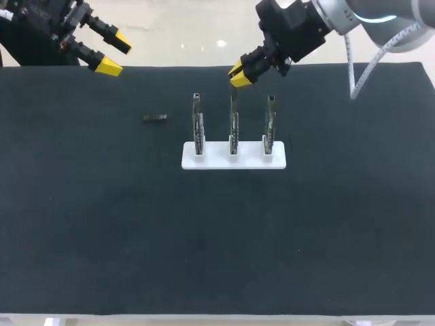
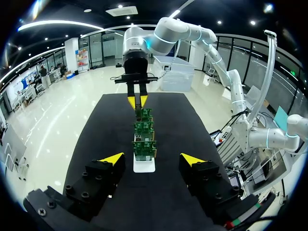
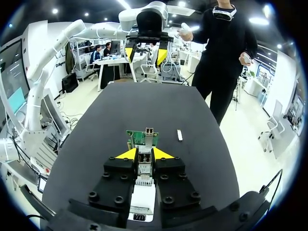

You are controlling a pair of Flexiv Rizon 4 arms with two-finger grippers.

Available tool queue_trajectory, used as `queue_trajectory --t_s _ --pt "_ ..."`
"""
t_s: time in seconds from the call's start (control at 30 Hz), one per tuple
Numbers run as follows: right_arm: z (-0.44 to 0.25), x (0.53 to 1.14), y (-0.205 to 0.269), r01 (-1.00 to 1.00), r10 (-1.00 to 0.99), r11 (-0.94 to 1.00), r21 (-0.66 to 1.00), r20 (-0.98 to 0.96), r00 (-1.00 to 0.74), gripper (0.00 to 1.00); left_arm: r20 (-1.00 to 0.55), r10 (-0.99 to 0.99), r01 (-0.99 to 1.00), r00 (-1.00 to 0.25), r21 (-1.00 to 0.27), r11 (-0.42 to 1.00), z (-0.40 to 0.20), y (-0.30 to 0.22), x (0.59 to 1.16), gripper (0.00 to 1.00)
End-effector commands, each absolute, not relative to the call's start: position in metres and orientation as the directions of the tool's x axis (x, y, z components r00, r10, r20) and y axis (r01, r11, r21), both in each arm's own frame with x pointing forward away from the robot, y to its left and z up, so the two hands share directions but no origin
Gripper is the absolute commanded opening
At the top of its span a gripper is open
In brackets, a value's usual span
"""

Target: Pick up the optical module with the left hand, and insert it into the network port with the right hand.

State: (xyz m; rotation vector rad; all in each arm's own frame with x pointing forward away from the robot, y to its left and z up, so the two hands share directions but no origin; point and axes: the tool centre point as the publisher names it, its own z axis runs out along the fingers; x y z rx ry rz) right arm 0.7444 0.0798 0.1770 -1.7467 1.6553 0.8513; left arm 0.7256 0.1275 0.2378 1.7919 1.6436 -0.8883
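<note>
The optical module [image 1: 155,118] is lying flat on the matte black table [image 1: 204,244], toward the far edge, left of the white holder [image 1: 216,158] and apart from it. It's a dark little bar in the head view, but the right wrist view shows it pale and metallic. Three green circuit boards [image 1: 233,125] stand upright in the holder; their print's too small to read. The left gripper [image 1: 115,54] hangs over the far-left corner, fingers spread wide, empty. The right gripper [image 1: 238,73] is above the middle board's far end, fingers narrow with a slim gap, gripping nothing.
</note>
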Motion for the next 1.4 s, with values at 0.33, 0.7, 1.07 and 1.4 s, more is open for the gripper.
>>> queue_trajectory --t_s 0.33,0.7,1.07,1.4 --pt "0.174 0.742 0.081 -0.998 -0.626 -0.055 0.018 -0.780 0.021 0.00 -0.771 0.636 0.994 0.035 -0.041 -0.104 0.238 0.127 0.726 1.00" --pt "0.171 0.742 0.079 -0.998 -0.622 -0.055 0.013 -0.782 0.024 0.00 -0.771 0.636 0.994 0.035 -0.041 -0.104 0.238 0.127 0.726 1.00" --pt "0.173 0.745 0.080 -0.998 -0.624 -0.056 0.004 -0.781 0.032 0.50 -0.771 0.636 0.994 0.035 -0.041 -0.104 0.238 0.127 0.726 1.00" --pt "0.192 0.742 0.078 -0.999 -0.654 -0.036 0.036 -0.757 -0.004 1.00 -0.771 0.636 0.994 0.035 -0.041 -0.104 0.238 0.127 0.726 1.00"
